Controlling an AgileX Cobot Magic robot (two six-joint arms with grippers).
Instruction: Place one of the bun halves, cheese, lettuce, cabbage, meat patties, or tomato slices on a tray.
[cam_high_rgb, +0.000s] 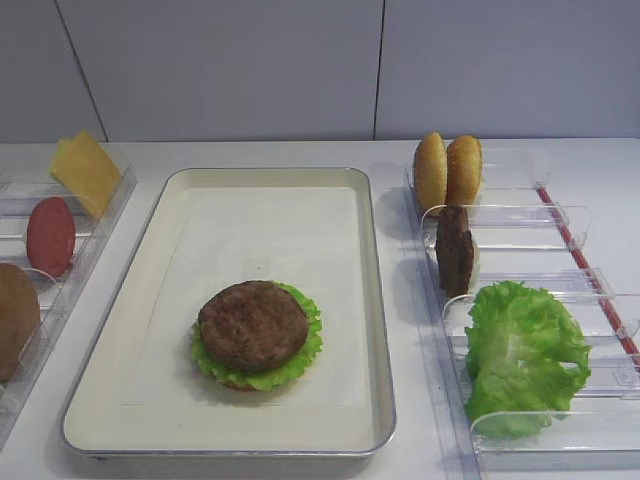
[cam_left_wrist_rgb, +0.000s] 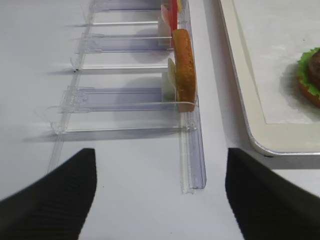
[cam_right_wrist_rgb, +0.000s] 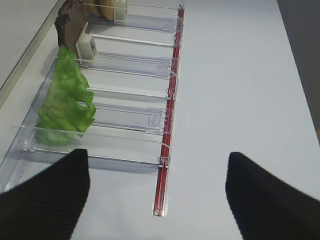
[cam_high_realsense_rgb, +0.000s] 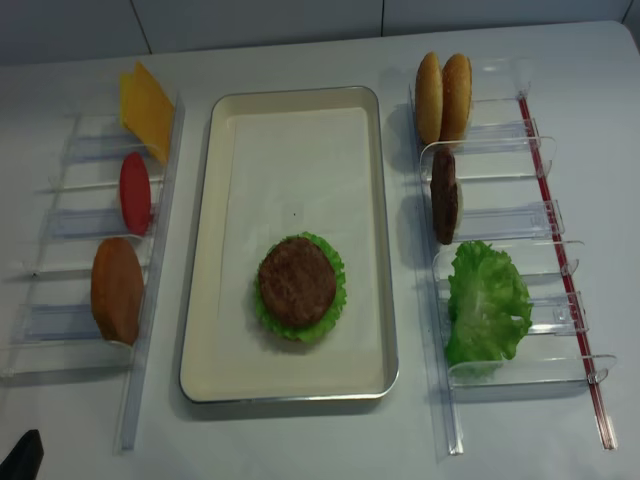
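On the cream tray (cam_high_rgb: 372, 300) lies a stack: a meat patty (cam_high_rgb: 252, 325) on top of lettuce (cam_high_rgb: 308, 350), with a bun edge showing under it. A second patty (cam_high_rgb: 454, 248) stands upright in the right rack, between two bun halves (cam_high_rgb: 447, 170) and a loose lettuce leaf (cam_high_rgb: 525, 350). The left rack holds cheese (cam_high_rgb: 87, 170), a tomato slice (cam_high_rgb: 50, 236) and a bun half (cam_high_rgb: 15, 318). My right gripper (cam_right_wrist_rgb: 157, 195) is open over bare table, near the right rack's front end. My left gripper (cam_left_wrist_rgb: 160, 192) is open too, in front of the left rack, holding nothing.
Clear plastic racks flank the tray, the right rack (cam_high_realsense_rgb: 520, 370) with a red strip (cam_right_wrist_rgb: 167, 150) along its outer side. The left rack's front end (cam_left_wrist_rgb: 192, 170) lies between the left fingers. The tray's near corner (cam_left_wrist_rgb: 260, 145) is just right of them.
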